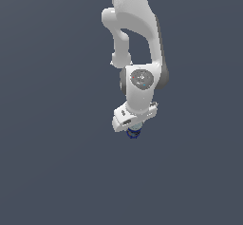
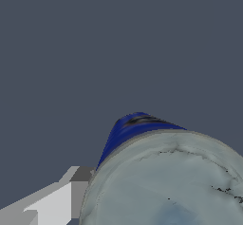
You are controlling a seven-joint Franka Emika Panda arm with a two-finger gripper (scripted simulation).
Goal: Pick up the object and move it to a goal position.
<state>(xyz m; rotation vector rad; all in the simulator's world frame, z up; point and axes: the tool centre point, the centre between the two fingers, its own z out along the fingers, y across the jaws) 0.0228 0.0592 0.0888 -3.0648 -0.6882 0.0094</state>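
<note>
the can [image 1: 133,133] sits right under the gripper [image 1: 134,128], only its dark blue lower edge peeking out below the white hand in the exterior view. in the wrist view the can [image 2: 166,181] fills the near field, pale grey-green top facing the camera and a blue side band behind it, with one grey-white finger [image 2: 57,202] just beside it. that finger appears close against the can's side, but the other finger is out of sight, so i cannot tell whether the jaws are pinching the can or only spread around it

my read is that this is the grasp stage or the start of the carry. whether the can rests on the floor or hangs clear of it is not clear. the next move calls for a firm, centred squeeze, then a steady carry to the goal

no goal marker shows in either view. around the can there is only plain dark floor [image 1: 47,172], nothing in the way
</note>
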